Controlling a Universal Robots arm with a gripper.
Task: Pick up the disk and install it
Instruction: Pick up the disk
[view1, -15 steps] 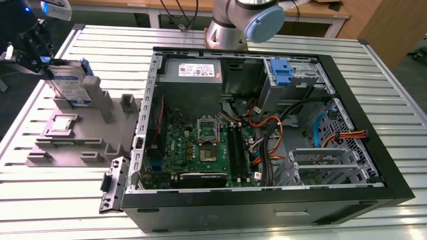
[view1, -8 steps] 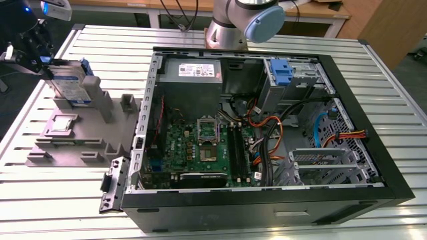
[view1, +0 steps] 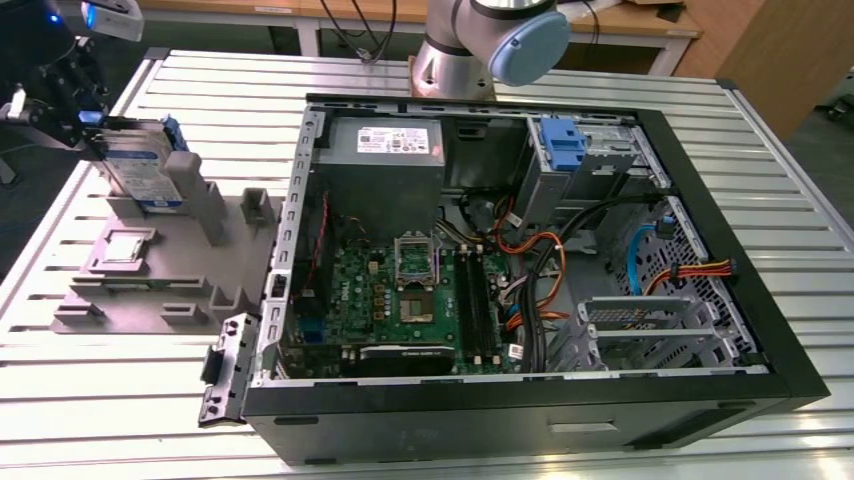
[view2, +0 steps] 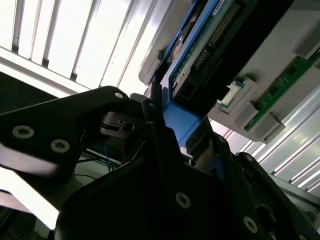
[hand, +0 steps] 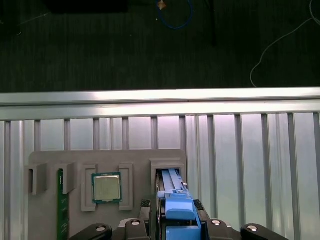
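Pincer (hand: 176, 225) tight around the upright disk (hand: 172, 187), low over grey fixture (hand: 135, 160).

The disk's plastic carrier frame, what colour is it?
Blue plastic carrier, clearest in the first wrist view.

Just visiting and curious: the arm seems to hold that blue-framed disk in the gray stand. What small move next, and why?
Probably a short straight lift. The gripper looks closed on the disk, which stands upright with its lower end in a slot of the gray stand; moving sideways now would likely jam it.
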